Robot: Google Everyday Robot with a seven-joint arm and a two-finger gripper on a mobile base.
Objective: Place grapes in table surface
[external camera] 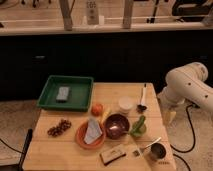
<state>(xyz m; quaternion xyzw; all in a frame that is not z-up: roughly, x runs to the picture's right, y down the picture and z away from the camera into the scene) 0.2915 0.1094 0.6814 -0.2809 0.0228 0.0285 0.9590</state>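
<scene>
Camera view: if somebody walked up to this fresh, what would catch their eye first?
The big white robot arm at the right, its open, empty hand hanging just off the wooden table at its right edge. Next, the bright green tray at the table's back left, and the dark grapes lying on bare wood at front left, beside the orange plate.

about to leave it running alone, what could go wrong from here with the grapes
1. The gripper hangs by the table's right edge, while the grapes lie far left on the table surface. Reaching across could knock the dark bowl or the metal cup.
2. The grapes sit close to the orange plate, so a grasp may nudge it.
</scene>
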